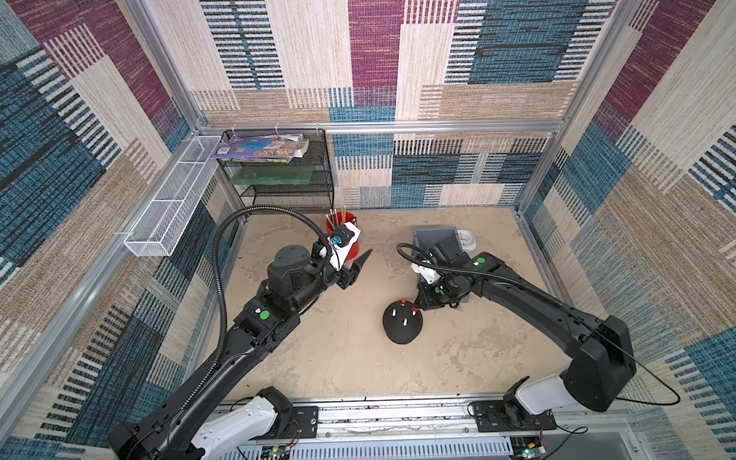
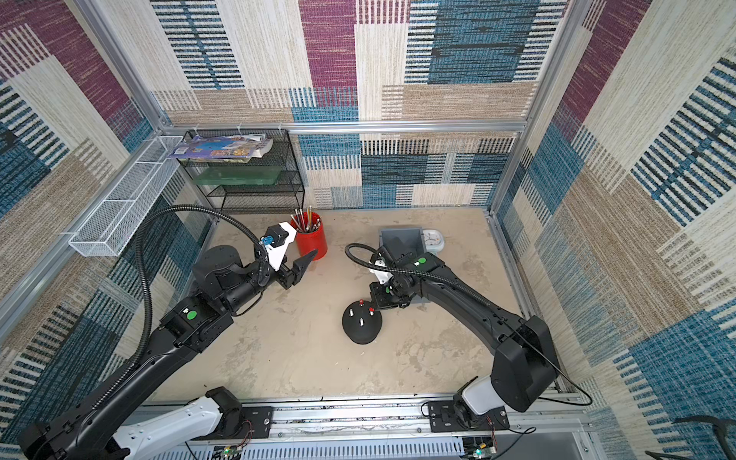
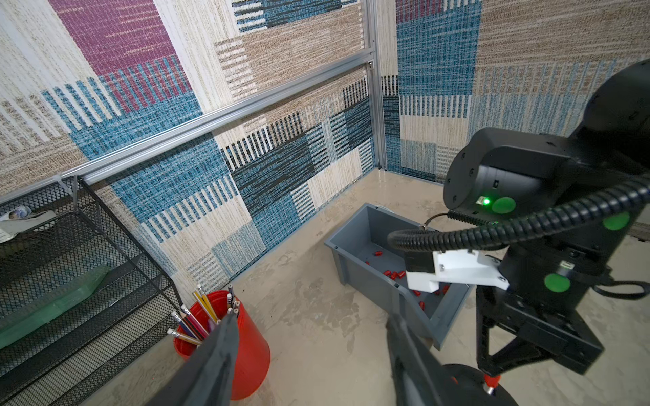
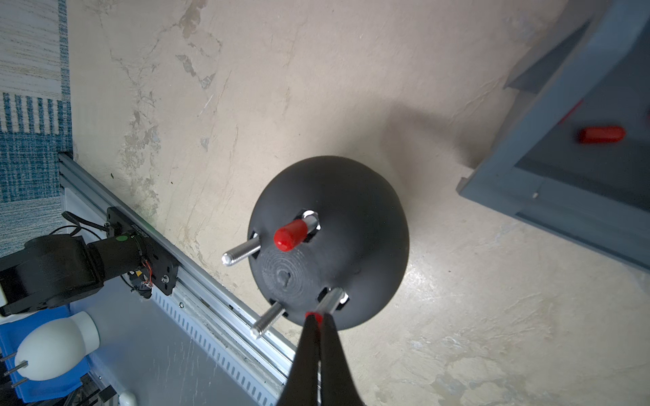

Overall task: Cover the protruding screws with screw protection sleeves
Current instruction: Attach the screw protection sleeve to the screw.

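At table centre stands the black dome (image 1: 402,332) with its protruding screws (image 4: 241,253); one wears a red sleeve (image 4: 290,236); right gripper (image 4: 319,321) pinches a second sleeve (image 4: 313,315) at another screw's tip; light, slick, probably squashy, so hold its closed end gently; left gripper (image 3: 311,318) hangs spread at the dome's eleven o'clock; grey bin (image 3: 355,225) crowds one o'clock; six o'clock lies open.
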